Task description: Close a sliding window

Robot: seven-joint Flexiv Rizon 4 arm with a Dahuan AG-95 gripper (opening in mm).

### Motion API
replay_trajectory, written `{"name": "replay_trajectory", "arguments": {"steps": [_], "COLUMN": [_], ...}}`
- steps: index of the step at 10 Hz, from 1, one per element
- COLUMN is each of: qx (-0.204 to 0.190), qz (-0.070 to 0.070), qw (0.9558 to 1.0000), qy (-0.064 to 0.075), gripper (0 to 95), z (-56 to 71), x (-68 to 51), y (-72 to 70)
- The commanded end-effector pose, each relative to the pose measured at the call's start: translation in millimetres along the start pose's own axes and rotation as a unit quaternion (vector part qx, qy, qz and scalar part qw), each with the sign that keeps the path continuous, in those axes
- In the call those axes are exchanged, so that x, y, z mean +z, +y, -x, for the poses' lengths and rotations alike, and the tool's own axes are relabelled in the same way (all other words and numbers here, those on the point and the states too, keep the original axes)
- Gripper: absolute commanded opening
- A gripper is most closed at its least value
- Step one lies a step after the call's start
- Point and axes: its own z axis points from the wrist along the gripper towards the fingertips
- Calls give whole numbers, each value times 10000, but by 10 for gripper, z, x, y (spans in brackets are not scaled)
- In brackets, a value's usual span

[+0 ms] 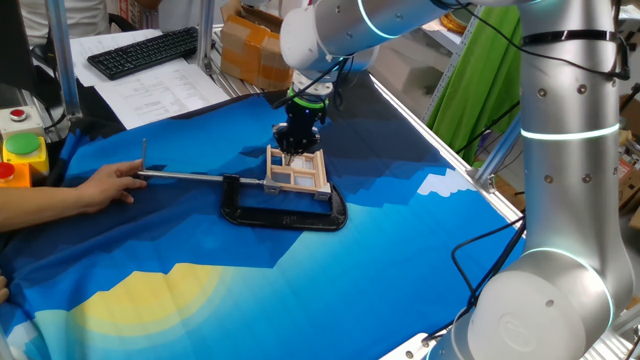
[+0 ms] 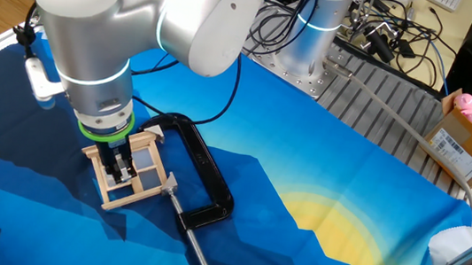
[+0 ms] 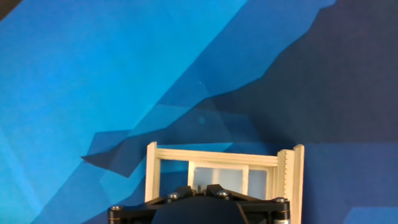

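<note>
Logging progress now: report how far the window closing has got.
Done: the black clamp grips the sliding window's frame, a person's hand steadying its rod. In hand: the gripper is down at the inner pane. Left: whether the pane is fully shut cannot be told.

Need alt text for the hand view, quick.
A pale wooden sliding window stands low in the picture on a blue patterned cloth, its inner pane visible behind the top rail. The black tool sits at the bottom edge, right over the frame.
</note>
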Motion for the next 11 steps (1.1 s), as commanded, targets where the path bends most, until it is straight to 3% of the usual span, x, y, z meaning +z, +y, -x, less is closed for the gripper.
{"name": "replay_trajectory", "arguments": {"steps": [1, 7, 10, 11], "qx": [35, 207, 424, 270], "qz": [5, 29, 56, -34], "qw": [10000, 9998, 9990, 9996], "qy": [6, -23, -96, 55], "gripper": [0, 0, 0, 0], "z": [-8, -35, -90, -88], "x": [5, 2, 39, -29], "y": [31, 189, 336, 340]}}
